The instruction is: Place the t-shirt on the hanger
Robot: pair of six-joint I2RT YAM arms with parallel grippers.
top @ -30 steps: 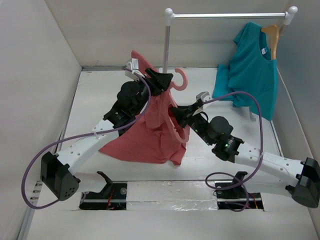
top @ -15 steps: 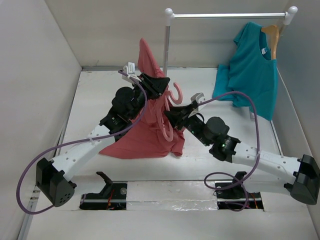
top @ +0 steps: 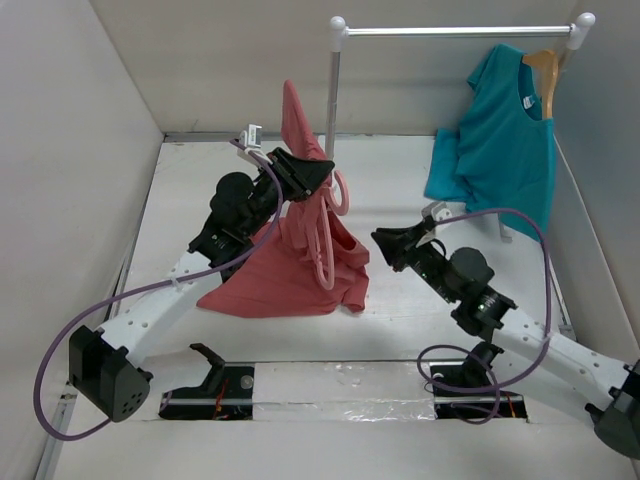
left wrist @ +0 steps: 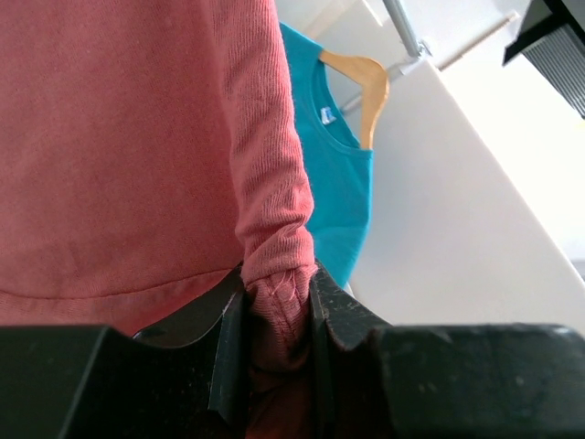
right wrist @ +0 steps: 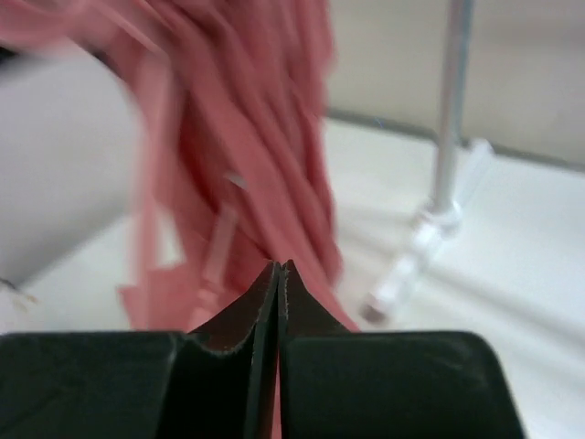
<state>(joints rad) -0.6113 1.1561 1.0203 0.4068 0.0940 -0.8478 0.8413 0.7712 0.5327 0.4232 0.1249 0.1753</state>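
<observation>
Salmon-red t-shirt [top: 285, 285], bunched and hoisted left of centre, lower half draped nearward; thin pink hanger [top: 324, 268] dangling against its right side, hook uppermost.

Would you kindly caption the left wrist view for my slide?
Left gripper pinching a fold of the salmon-red cloth t-shirt, teal-blue t-shirt hanging behind.

light: bright, even | shadows: soft | right wrist view: motion-blurred | others: sharp
</observation>
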